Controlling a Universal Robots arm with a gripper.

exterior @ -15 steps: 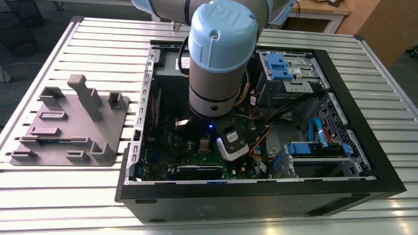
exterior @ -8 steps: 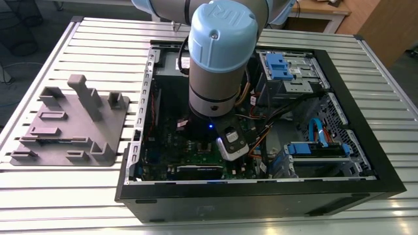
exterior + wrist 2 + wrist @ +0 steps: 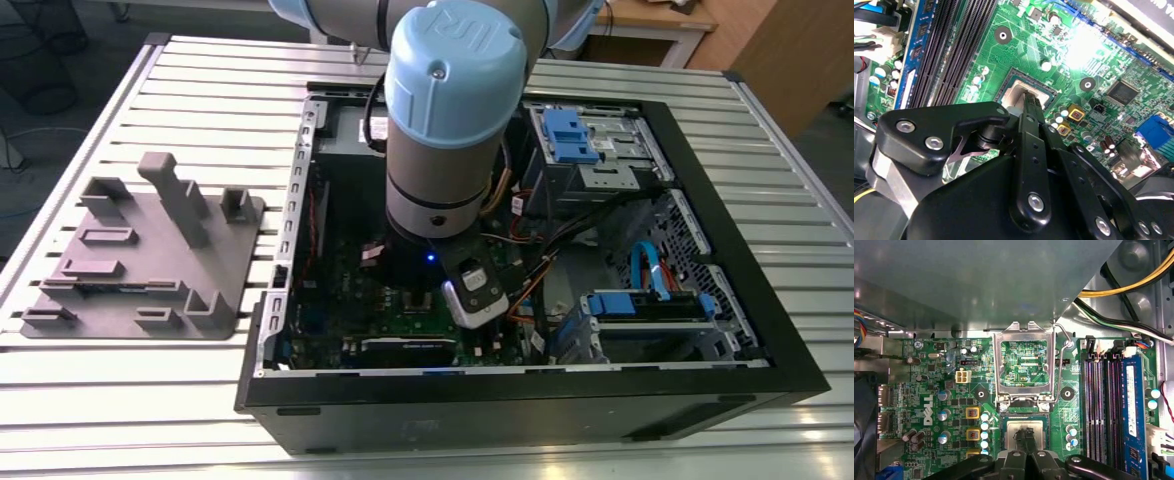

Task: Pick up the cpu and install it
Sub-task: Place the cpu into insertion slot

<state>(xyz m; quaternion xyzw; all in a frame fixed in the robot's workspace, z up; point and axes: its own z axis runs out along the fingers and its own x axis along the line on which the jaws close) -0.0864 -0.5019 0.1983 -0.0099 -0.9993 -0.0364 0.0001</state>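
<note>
The cpu (image 3: 1025,430) lies flat in the motherboard socket as a silvery square with a pale rim, partly covered by my gripper; in the second wrist view the cpu (image 3: 1015,95) shows as a pale square in the dark socket frame. My gripper (image 3: 1026,438) stands right above its middle, with its two thin black fingertips (image 3: 1030,101) drawn together and resting on or just over the metal top. The socket's metal load plate (image 3: 1022,329) is swung open and stands upright behind the cpu, and the wire lever (image 3: 1061,342) is raised beside it.
The arm (image 3: 451,120) reaches down into the open black computer case (image 3: 534,400) on the slatted table. Memory slots (image 3: 1098,405) and a blue-labelled stick (image 3: 1131,405) run alongside the socket. A grey plastic fixture (image 3: 147,260) stands at the exterior view's left. Cables (image 3: 1124,287) cross near the drive bays.
</note>
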